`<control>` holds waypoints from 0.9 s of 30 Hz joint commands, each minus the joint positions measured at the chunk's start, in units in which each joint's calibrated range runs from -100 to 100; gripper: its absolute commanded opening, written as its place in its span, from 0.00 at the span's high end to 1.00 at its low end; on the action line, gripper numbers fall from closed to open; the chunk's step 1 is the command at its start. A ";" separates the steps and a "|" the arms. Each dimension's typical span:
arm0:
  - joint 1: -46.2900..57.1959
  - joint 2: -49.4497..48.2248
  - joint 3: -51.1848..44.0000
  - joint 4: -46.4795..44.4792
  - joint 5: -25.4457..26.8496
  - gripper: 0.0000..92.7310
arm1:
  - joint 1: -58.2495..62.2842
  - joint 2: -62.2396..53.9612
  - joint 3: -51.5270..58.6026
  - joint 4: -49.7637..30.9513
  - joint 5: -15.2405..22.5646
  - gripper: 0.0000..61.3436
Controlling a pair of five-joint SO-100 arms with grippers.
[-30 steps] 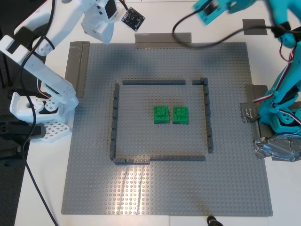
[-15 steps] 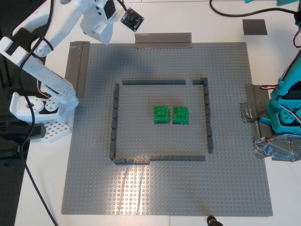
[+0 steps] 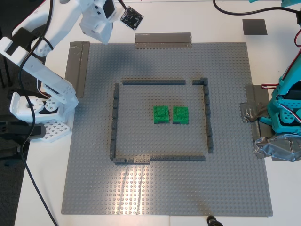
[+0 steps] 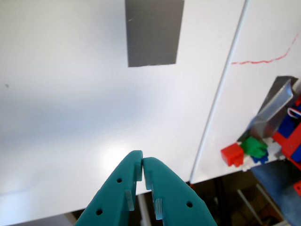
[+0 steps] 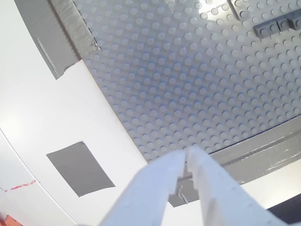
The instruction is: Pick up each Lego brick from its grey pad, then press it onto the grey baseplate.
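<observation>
Two green Lego bricks (image 3: 161, 114) (image 3: 180, 115) sit side by side on the grey baseplate (image 3: 164, 188), inside the frame of dark grey bricks (image 3: 154, 82). My first gripper (image 4: 142, 162), teal, is shut on nothing above the white tabletop, with a bare grey pad (image 4: 154, 32) ahead of it; that pad (image 3: 254, 27) lies near the exterior view's top right corner. My second gripper (image 5: 185, 157), white, is shut and empty over the baseplate's edge, near another bare grey pad (image 5: 80, 168). Its arm (image 3: 96, 21) hangs at the exterior view's top left.
Grey tape strips (image 3: 163, 39) (image 3: 77, 66) hold the baseplate's far and left edges in the exterior view. Crumpled tape (image 3: 277, 148) surrounds the teal arm's base (image 3: 284, 110). The white arm's base (image 3: 42, 117) stands at that view's left. Loose coloured bricks (image 4: 244, 150) lie beyond the table edge.
The teal arm's gripper and its cable have swung right, to the exterior view's top edge. The white arm and both green bricks have stayed in place.
</observation>
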 commanded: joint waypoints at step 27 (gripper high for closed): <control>-0.53 -1.67 -0.30 0.05 -0.06 1.00 | -1.07 -2.57 -0.77 1.15 0.34 1.00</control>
